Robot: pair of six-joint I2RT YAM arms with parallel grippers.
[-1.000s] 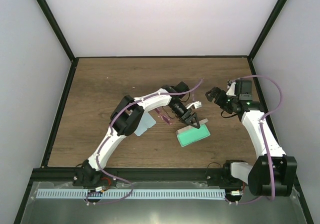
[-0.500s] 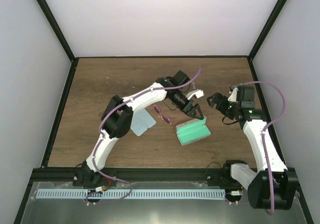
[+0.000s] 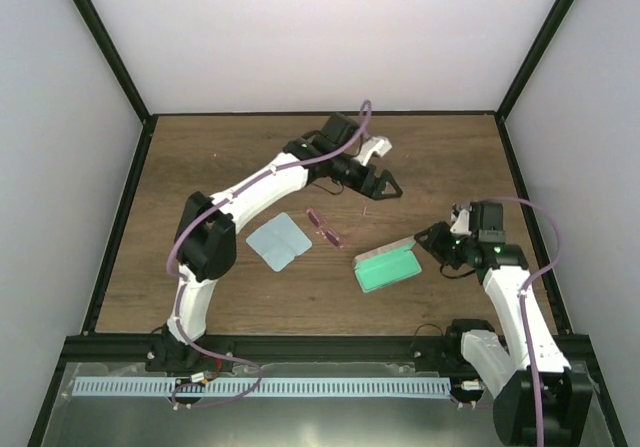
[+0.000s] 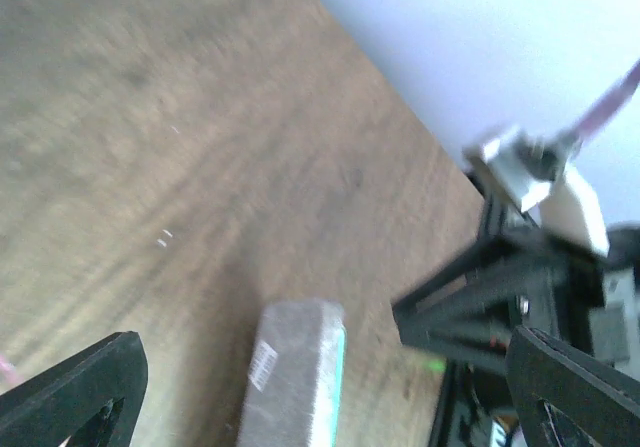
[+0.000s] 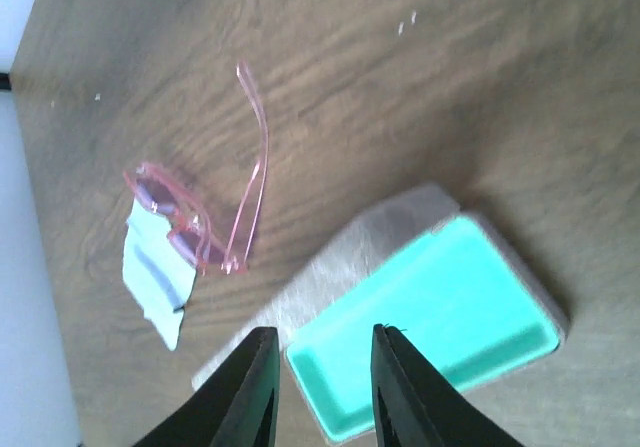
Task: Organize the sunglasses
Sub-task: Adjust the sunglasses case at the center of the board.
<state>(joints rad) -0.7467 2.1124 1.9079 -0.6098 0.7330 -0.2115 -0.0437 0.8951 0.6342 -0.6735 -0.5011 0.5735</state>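
The sunglasses (image 3: 324,227), slim with pink lenses and their arms unfolded, lie on the wooden table between a light blue cloth (image 3: 278,240) and the open case (image 3: 388,267) with its mint-green lining. In the right wrist view the sunglasses (image 5: 190,227) lie beyond the case (image 5: 430,317). My right gripper (image 3: 440,245) is at the case's right end. Its jaws (image 5: 320,332) are narrowed with a gap and hover over a corner of the green tray, gripping nothing. My left gripper (image 3: 383,187) hangs wide open and empty behind the case (image 4: 295,377).
The cloth (image 5: 155,267) lies just left of the sunglasses. White walls with black frame rails close the table's back and sides. My right arm (image 4: 520,297) shows blurred in the left wrist view, past the case.
My left gripper has let go of the case and drawn back toward the far wall, opening wide. My right gripper has come forward to the case's right end, its jaws narrowing.
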